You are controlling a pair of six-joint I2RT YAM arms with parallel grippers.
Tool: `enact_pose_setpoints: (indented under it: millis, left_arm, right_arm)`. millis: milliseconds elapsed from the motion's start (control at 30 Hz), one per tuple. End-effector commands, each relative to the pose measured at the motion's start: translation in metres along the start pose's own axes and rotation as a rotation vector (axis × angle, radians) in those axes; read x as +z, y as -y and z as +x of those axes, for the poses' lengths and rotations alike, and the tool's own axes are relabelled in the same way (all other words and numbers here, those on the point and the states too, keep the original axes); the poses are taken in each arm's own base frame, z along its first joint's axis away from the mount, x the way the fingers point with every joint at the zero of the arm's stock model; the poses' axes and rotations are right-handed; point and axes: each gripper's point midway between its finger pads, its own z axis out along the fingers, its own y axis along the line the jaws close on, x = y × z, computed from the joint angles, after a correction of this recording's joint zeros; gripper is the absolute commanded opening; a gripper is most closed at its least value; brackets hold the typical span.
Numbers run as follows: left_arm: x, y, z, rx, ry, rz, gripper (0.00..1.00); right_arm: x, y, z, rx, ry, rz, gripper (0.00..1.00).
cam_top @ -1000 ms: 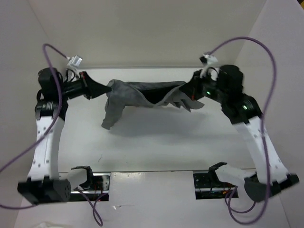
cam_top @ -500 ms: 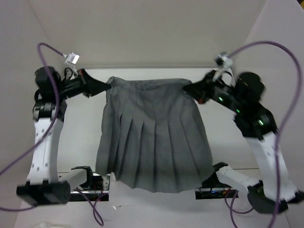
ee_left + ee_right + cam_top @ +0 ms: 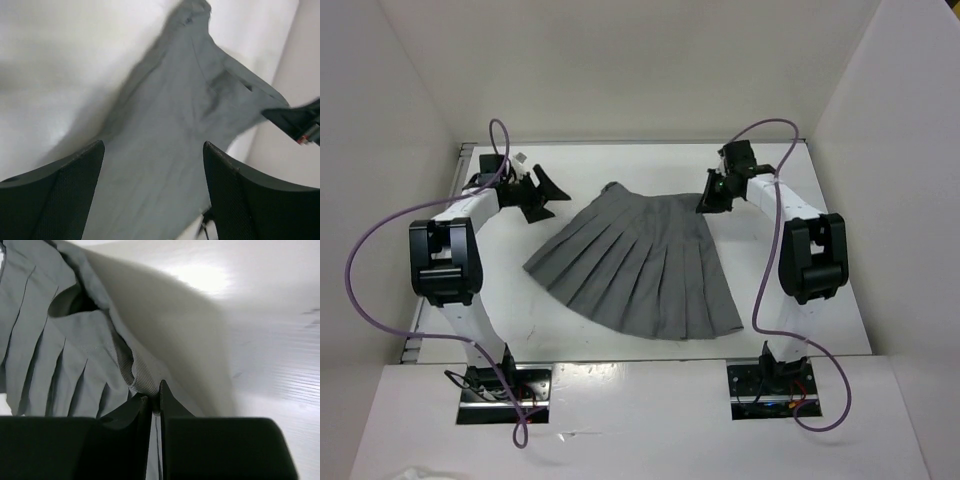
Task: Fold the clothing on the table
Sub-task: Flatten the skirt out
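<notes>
Free table [image 3: 640, 165] around skirt [image 3: 630, 265], walls [image 3: 620, 70] beyond

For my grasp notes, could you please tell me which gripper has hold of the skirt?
The right gripper: its jaws are nearly closed, pinching the skirt at the waistband. The left gripper stands wide open, gripping nothing.

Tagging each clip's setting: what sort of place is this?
Probably a lab robot test cell, not a home: a bare white table boxed in by plain white walls, a left arm and right arm bolted at its near edge trailing purple cables, and only a grey skirt laid out.
</notes>
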Motion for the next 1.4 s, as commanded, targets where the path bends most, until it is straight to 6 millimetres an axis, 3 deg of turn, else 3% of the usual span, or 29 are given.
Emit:
enact_pose_setpoints:
  millis: [0, 33, 67, 100, 133, 167, 267, 300, 367, 500, 600, 633, 700, 733, 767, 867, 933, 967, 1067, 1167, 1367]
  left_arm:
    - [-0.014, 0.044, -0.044, 0.181, 0.176, -0.033, 0.86]
    - [-0.015, 0.047, -0.055, 0.233, 0.216, -0.081, 0.86]
    - [-0.006, 0.041, -0.051, 0.239, 0.196, -0.119, 0.86]
    - [0.0, 0.051, -0.047, 0.28, 0.197, -0.123, 0.86]
    - [0.007, 0.049, -0.046, 0.318, 0.193, -0.143, 0.86]
    - [0.01, 0.054, -0.056, 0.359, 0.238, -0.169, 0.86]
    - [0.04, 0.067, -0.051, 0.564, 0.232, -0.189, 0.86]
    - [0.049, 0.093, -0.05, 0.656, 0.235, -0.154, 0.86]
    - [0.073, 0.089, -0.047, 0.797, 0.196, -0.192, 0.85]
    - [0.119, 0.114, -0.046, 0.995, 0.205, -0.212, 0.83]
    - [0.148, 0.113, -0.043, 1.084, 0.201, -0.251, 0.82]
    - [0.149, 0.123, -0.054, 1.105, 0.235, -0.25, 0.82]
    - [0.172, 0.114, -0.05, 1.115, 0.2, -0.256, 0.81]
    - [0.172, 0.132, -0.062, 1.124, 0.242, -0.238, 0.78]
    - [0.186, 0.117, -0.058, 1.116, 0.205, -0.254, 0.78]
    - [0.199, 0.113, -0.068, 1.114, 0.221, -0.279, 0.77]
    - [0.199, 0.124, -0.077, 1.106, 0.256, -0.275, 0.77]
    - [0.203, 0.113, -0.079, 1.084, 0.246, -0.286, 0.75]
    - [0.206, 0.108, -0.081, 1.066, 0.221, -0.251, 0.74]
    - [0.217, 0.102, -0.062, 1.062, 0.141, -0.188, 0.73]
    - [0.222, 0.115, -0.025, 1.096, 0.029, -0.058, 0.73]
  right_arm:
    - [-0.032, 0.001, -0.049, 0.02, 0.197, 0.078, 0.13]
    - [-0.032, 0.001, -0.049, 0.02, 0.197, 0.079, 0.13]
    - [-0.032, 0.003, -0.047, 0.022, 0.188, 0.083, 0.13]
    - [-0.031, 0.003, -0.046, 0.025, 0.177, 0.088, 0.15]
    - [-0.031, 0.003, -0.046, 0.025, 0.177, 0.088, 0.15]
    - [-0.023, 0.008, -0.042, 0.029, 0.157, 0.098, 0.16]
    - [-0.014, 0.02, -0.042, 0.045, 0.137, 0.138, 0.2]
    - [-0.013, 0.02, -0.042, 0.038, 0.13, 0.142, 0.23]
    - [-0.007, 0.028, -0.037, 0.045, 0.107, 0.172, 0.25]
    - [-0.012, 0.029, -0.042, 0.054, 0.119, 0.193, 0.26]
    - [-0.016, 0.024, -0.042, 0.055, 0.106, 0.179, 0.27]
    - [-0.019, 0.022, -0.044, 0.053, 0.114, 0.175, 0.27]
    - [-0.019, 0.021, -0.041, 0.055, 0.102, 0.169, 0.27]
    - [-0.021, 0.02, -0.044, 0.053, 0.11, 0.166, 0.27]
    - [-0.021, 0.02, -0.041, 0.055, 0.101, 0.17, 0.27]
    - [-0.017, 0.023, -0.04, 0.057, 0.091, 0.174, 0.27]
    - [-0.014, 0.025, -0.036, 0.06, 0.074, 0.182, 0.27]
    - [-0.015, 0.029, -0.038, 0.068, 0.078, 0.186, 0.27]
    - [-0.012, 0.031, -0.034, 0.072, 0.061, 0.193, 0.27]
    - [-0.011, 0.035, -0.038, 0.08, 0.059, 0.2, 0.27]
    - [-0.008, 0.039, -0.041, 0.09, 0.056, 0.207, 0.27]
